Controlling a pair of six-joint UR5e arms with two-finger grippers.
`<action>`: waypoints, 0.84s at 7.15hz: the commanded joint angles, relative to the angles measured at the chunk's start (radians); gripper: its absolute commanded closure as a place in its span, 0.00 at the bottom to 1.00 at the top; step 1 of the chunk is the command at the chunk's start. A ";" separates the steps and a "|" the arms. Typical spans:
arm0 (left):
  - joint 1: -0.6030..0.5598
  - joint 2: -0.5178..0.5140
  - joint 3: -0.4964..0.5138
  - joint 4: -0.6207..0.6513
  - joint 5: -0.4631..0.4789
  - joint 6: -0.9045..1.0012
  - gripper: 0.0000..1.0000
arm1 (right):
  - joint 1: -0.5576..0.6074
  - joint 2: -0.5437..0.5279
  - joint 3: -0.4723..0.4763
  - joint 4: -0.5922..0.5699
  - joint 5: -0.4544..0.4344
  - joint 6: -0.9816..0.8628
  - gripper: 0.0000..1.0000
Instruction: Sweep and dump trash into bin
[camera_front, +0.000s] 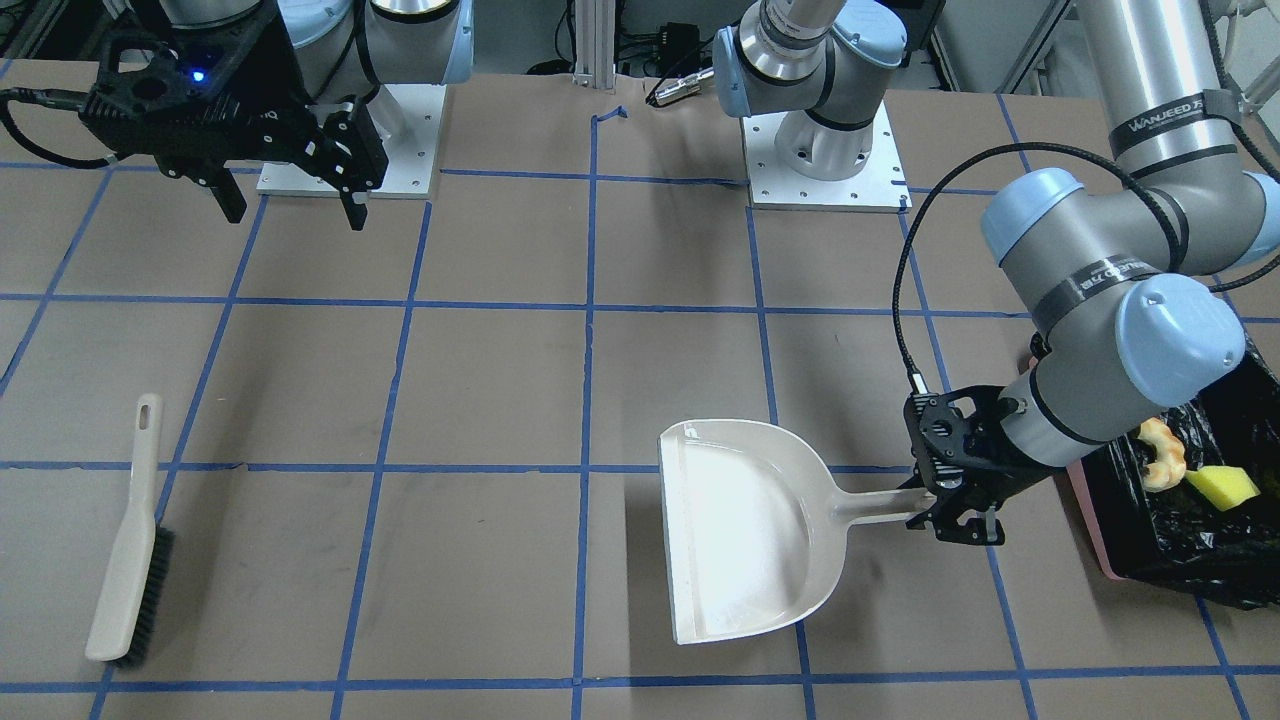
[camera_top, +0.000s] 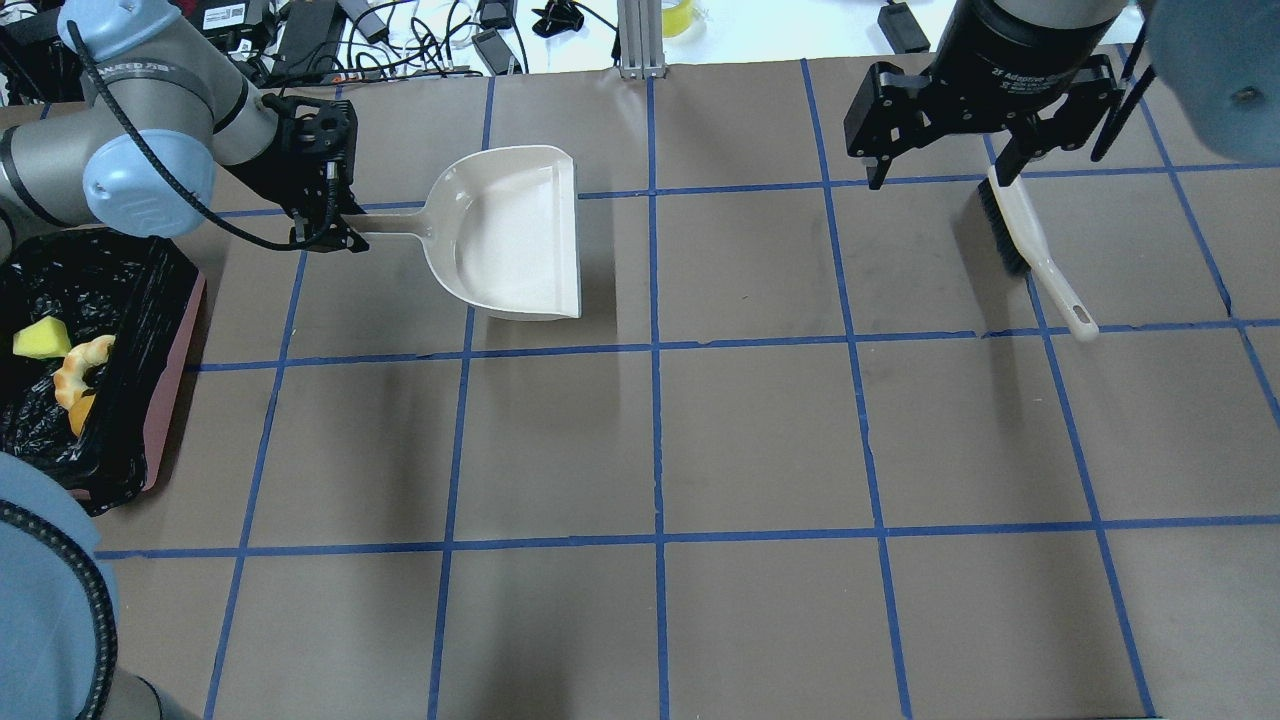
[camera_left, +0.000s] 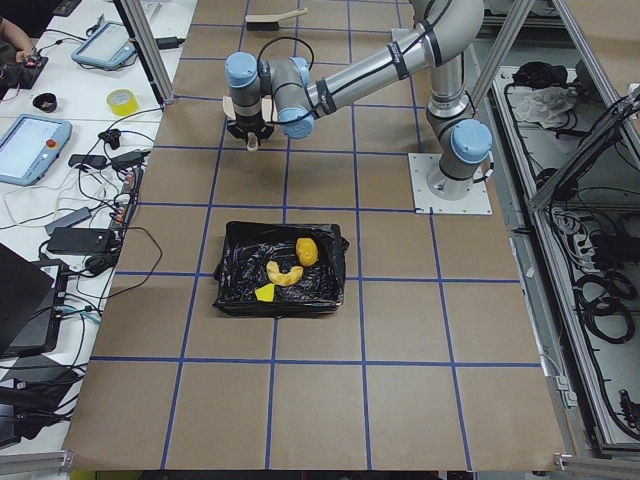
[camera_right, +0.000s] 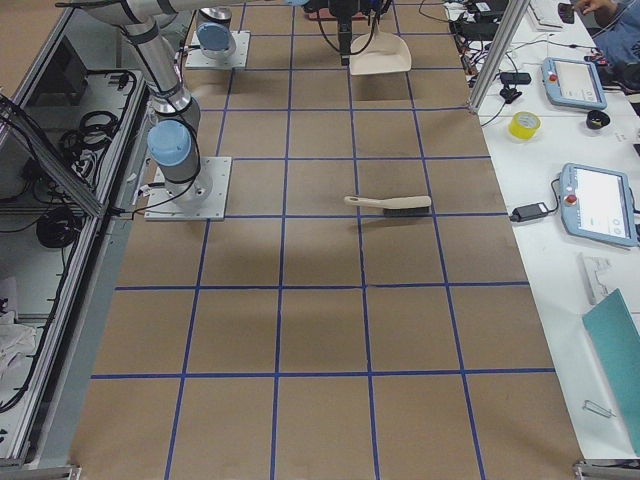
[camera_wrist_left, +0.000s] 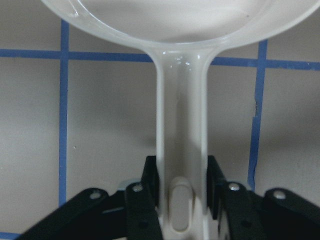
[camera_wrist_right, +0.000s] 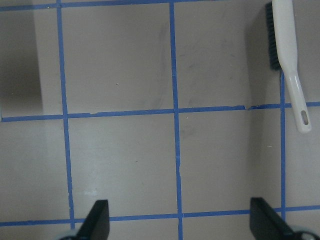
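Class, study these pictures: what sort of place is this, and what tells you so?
Most likely a robotics lab, not a home: two robot arms bolted on base plates to a table marked with a blue tape grid, and a side bench holding teach pendants and cables.

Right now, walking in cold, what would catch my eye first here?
The beige dustpan mid-table, empty, its handle pinched by the left hand. Next, the black-lined bin at the table's end beside that arm, with bright toy food pieces inside. The brush lies alone toward the other end, the right hand open above the table.
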 joint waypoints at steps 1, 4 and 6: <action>-0.008 -0.007 0.000 0.006 0.001 -0.003 1.00 | 0.001 0.000 0.000 0.000 0.000 0.000 0.00; -0.011 -0.021 0.000 0.019 -0.002 -0.004 1.00 | 0.001 -0.002 0.000 0.000 0.000 0.000 0.00; -0.011 -0.024 0.000 0.019 -0.002 -0.003 1.00 | 0.001 -0.003 0.000 0.000 0.000 0.000 0.00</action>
